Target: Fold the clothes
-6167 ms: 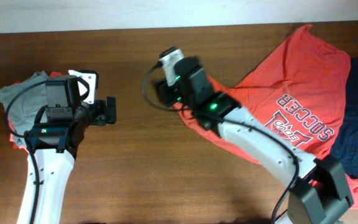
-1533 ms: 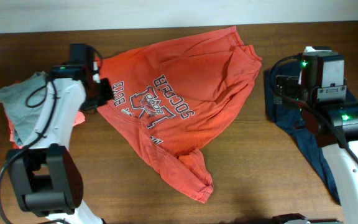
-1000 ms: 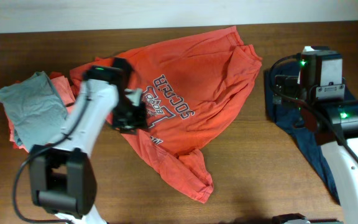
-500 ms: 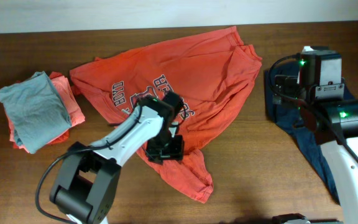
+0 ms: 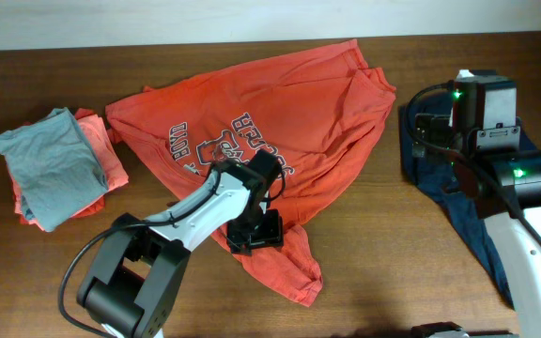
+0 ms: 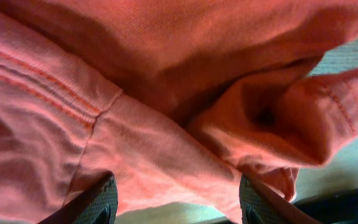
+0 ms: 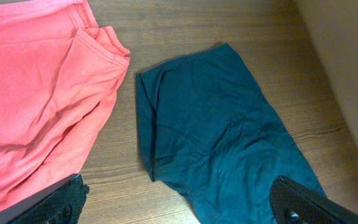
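Observation:
The orange-red T-shirt (image 5: 317,113) lies spread and wrinkled across the middle of the table, lettering (image 5: 238,150) up, with one sleeve (image 5: 294,272) trailing toward the front. My left gripper (image 5: 256,232) is low over the shirt's lower edge by that sleeve. In the left wrist view its fingers (image 6: 179,208) are open and wide apart, with bunched orange fabric (image 6: 166,112) between and beyond them. My right gripper (image 5: 421,139) is open and empty over the left edge of the dark navy garment (image 5: 482,235); the right wrist view (image 7: 179,208) shows that garment (image 7: 216,137) below it.
A small grey folded shirt (image 5: 50,164) lies on a folded orange garment (image 5: 111,164) at the far left. The navy garment runs down the right side under the right arm. The shirt's right edge (image 7: 42,93) lies close to it. Bare wood shows at the front.
My left arm swept from the shirt's left edge across the lettering to its lower edge by the sleeve. The shirt and the right arm have stayed put over the last second.

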